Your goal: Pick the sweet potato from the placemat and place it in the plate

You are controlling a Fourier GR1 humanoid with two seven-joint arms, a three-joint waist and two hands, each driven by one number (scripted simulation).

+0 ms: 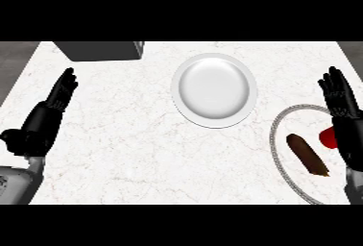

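Observation:
A brown, elongated sweet potato (307,154) lies on a round white placemat with a grey rim (278,149) at the right edge of the counter. A white plate (214,90) sits on the counter at upper centre, with nothing on it. My right hand (343,108) stands open with fingers up, just right of the sweet potato and partly over the placemat. My left hand (51,109) is open at the left side, fingers up, far from both objects.
A red object (327,138) lies on the placemat, partly hidden behind my right hand. A dark grey box (99,50) stands at the counter's far left edge. The counter top is white marble.

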